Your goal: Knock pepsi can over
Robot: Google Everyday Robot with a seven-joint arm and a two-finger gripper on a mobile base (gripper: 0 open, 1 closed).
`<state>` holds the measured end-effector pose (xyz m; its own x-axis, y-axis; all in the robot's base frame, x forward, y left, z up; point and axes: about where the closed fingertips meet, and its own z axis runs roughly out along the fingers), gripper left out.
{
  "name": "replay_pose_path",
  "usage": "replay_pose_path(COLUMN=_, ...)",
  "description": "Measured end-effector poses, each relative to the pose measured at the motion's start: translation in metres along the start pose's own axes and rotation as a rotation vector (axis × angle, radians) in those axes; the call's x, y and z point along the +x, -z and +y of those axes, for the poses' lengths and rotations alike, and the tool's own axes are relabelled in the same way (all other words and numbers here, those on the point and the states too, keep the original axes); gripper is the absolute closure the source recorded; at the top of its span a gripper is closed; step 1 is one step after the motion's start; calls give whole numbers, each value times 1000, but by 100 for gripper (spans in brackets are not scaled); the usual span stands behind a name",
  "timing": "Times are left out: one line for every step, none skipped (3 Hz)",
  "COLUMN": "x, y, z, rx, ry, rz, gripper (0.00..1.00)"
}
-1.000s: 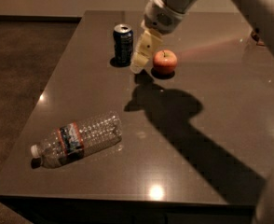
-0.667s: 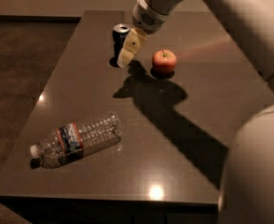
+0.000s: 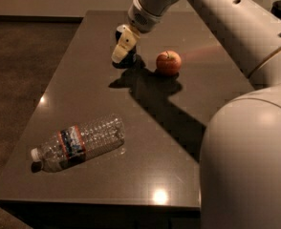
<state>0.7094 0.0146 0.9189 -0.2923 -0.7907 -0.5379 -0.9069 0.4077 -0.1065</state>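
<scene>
The pepsi can [image 3: 130, 59] is a small dark can at the far middle of the dark table [image 3: 83, 80]. It is mostly hidden behind my gripper, with only dark bits showing at its top and base. I cannot tell whether it stands upright or leans. My gripper [image 3: 123, 45] hangs from the pale arm reaching in from the upper right. It is right at the can, covering it from this view. A red apple [image 3: 168, 63] sits just right of the can.
A clear plastic water bottle [image 3: 78, 143] lies on its side near the table's front left. The arm's large pale body [image 3: 248, 161] fills the lower right. The table's left edge drops to a dark floor [image 3: 16, 80].
My gripper has moved left, from between the apple and the can to directly over the can. The can was plainly visible and upright before and is now mostly covered.
</scene>
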Motion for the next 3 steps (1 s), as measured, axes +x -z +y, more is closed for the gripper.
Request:
replay_pose_path(x=-9, y=-8, z=-9, rx=5, ry=-28, rz=-25, gripper=0)
replay_pose_path(x=-14, y=-13, z=-12, rx=3, ry=-50, rz=-39, gripper=18)
replay_pose_path(x=-15, y=-10, z=-13, rx=-16, ry=-71, rz=-78, gripper=49)
